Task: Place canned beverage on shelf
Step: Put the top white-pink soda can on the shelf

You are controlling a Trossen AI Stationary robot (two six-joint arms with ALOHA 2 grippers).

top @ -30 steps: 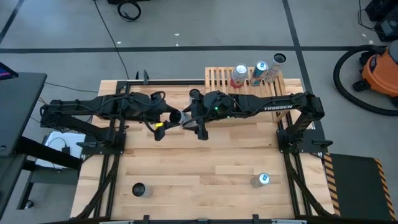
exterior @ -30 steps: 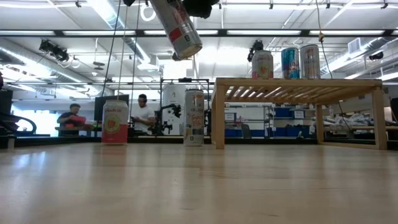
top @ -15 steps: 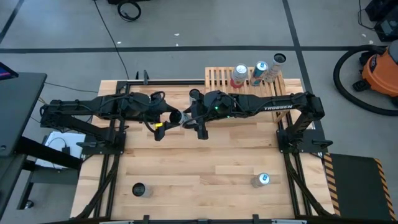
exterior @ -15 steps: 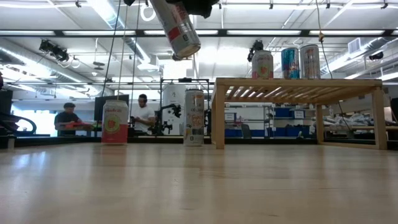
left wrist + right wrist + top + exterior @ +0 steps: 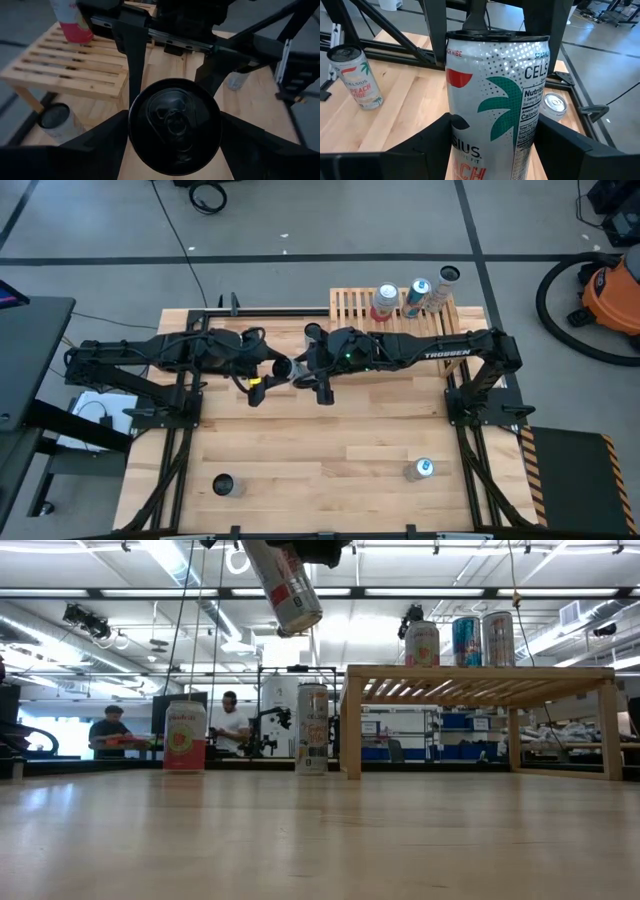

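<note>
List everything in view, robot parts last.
shelf: one, light wood, table's far right
shelf cans: three, pink-white, blue, silver, upright on shelf
held can: one, white and red, tilted, raised above mid-table
front cans: two, one silver-topped, one dark-topped, near table's front edge
table: one, light wood
vacuum: one, orange, floor on the right
people: two, room behind
left gripper: one, dark, at held can
right gripper: one, dark, shut on held can

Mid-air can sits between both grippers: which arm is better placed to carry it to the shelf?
Right. The right gripper brackets the can and is nearer the shelf than the left gripper.
</note>
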